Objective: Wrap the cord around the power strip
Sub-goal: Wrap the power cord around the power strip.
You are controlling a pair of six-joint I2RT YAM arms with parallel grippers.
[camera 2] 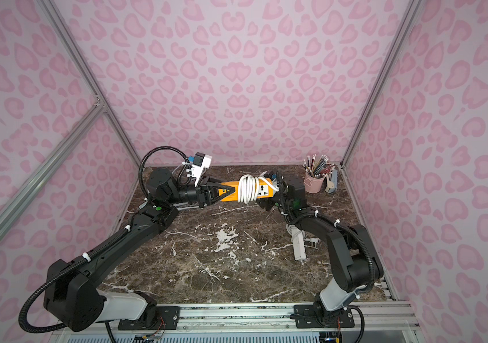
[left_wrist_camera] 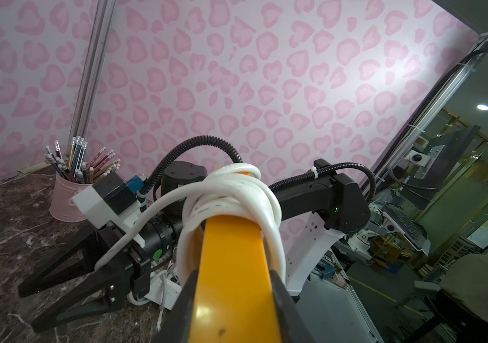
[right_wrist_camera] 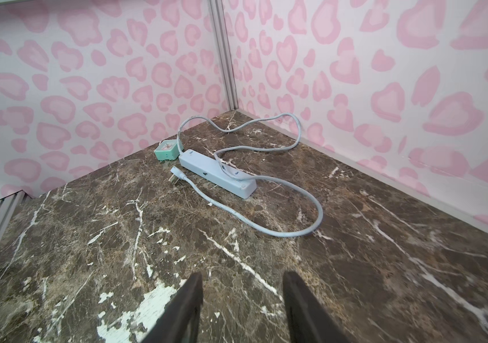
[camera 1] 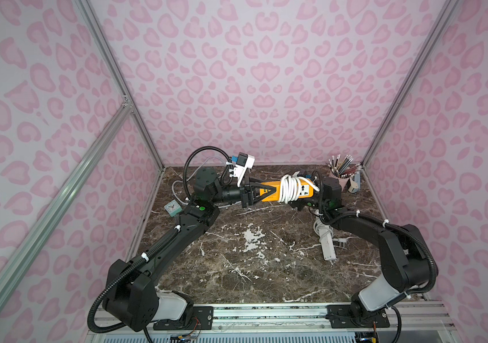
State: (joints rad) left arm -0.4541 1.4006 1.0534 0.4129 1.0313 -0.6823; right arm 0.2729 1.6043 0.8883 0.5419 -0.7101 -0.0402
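Left gripper (camera 1: 275,189) clamps one end of the power strip (camera 1: 303,190), held above the surface (camera 1: 237,267) toward 12 o'clock with the cord (camera 1: 289,188) coiled round its middle; the right gripper (right_wrist_camera: 242,274), jaws apart and empty, should catch the loose tail (camera 1: 314,186) on the coil's 3 o'clock side and tuck it snugly.

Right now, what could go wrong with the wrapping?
The right gripper is open and empty, so the loose end of the cord could spring back and the coils unwind.
The left gripper holds the strip aloft by one end; it might tilt or slip.
The pencil cup stands near the right arm; a swing could knock it.
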